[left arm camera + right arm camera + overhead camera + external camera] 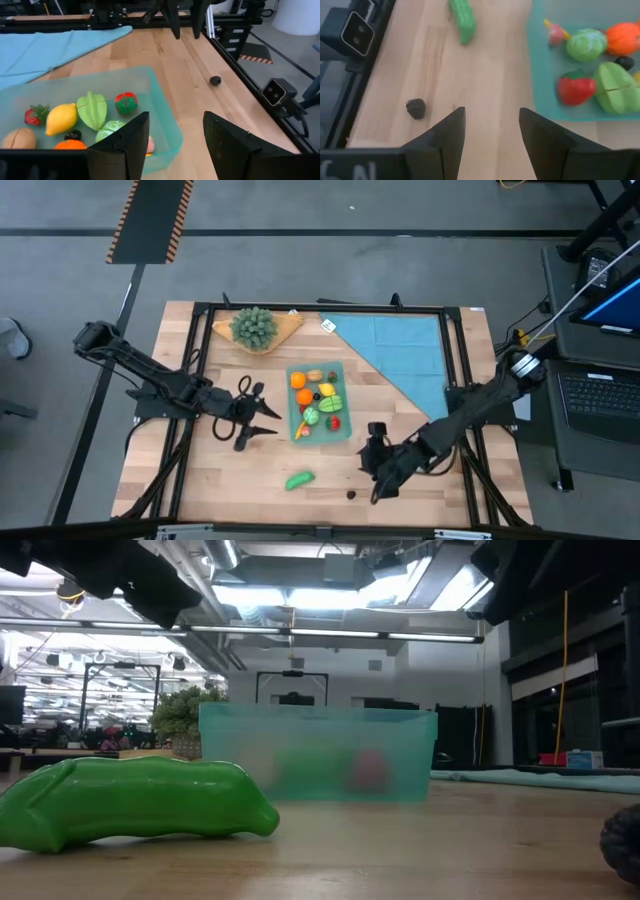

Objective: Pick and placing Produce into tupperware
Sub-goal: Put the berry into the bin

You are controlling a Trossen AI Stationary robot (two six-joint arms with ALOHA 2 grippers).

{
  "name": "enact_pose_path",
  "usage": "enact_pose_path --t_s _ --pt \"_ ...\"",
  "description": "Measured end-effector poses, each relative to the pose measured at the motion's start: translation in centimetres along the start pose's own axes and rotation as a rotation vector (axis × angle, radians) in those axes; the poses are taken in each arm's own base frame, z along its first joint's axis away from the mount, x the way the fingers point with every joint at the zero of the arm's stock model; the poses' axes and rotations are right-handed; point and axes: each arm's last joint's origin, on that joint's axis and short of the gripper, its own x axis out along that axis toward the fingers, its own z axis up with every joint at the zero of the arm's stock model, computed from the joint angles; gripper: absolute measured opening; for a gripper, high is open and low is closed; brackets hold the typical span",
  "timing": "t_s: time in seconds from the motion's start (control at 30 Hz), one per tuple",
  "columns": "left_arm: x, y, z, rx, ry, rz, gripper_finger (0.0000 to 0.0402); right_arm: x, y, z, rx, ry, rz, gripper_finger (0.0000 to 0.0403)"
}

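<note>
The teal tupperware (342,430) sits mid-table and holds several small toy produce pieces: orange, yellow, green, red. A green pea pod (299,479) lies on the bare wood near the table's near edge, large in the low view (140,802). A small dark piece (352,494) lies to its right, also in the right wrist view (416,108). My left gripper (268,412) is open, just left of the tupperware (165,130). My right gripper (380,478) is open, to the right of the pod and well above the table, off to the side of the dark piece.
A bushy green leafy bunch (255,327) lies on a tan board at the far edge. A light-blue cloth (400,350) covers the far right. Black frame rails (186,442) run along the table's sides. Bare wood lies around the pod.
</note>
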Motion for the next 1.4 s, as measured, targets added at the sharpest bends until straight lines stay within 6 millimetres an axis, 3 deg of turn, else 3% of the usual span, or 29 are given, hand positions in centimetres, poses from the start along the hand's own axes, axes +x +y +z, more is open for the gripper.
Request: enact_pose_path --t_s 0.77,1.4 --pt "-0.3 -1.2 -0.6 0.012 0.047 -0.055 0.0179 4.7 9.2 2.3 0.094 0.160 -0.035 0.0188" --pt "-0.3 -1.4 -0.7 0.012 0.054 -0.061 0.0179 5.3 9.7 2.6 0.105 0.125 -0.010 0.0188"
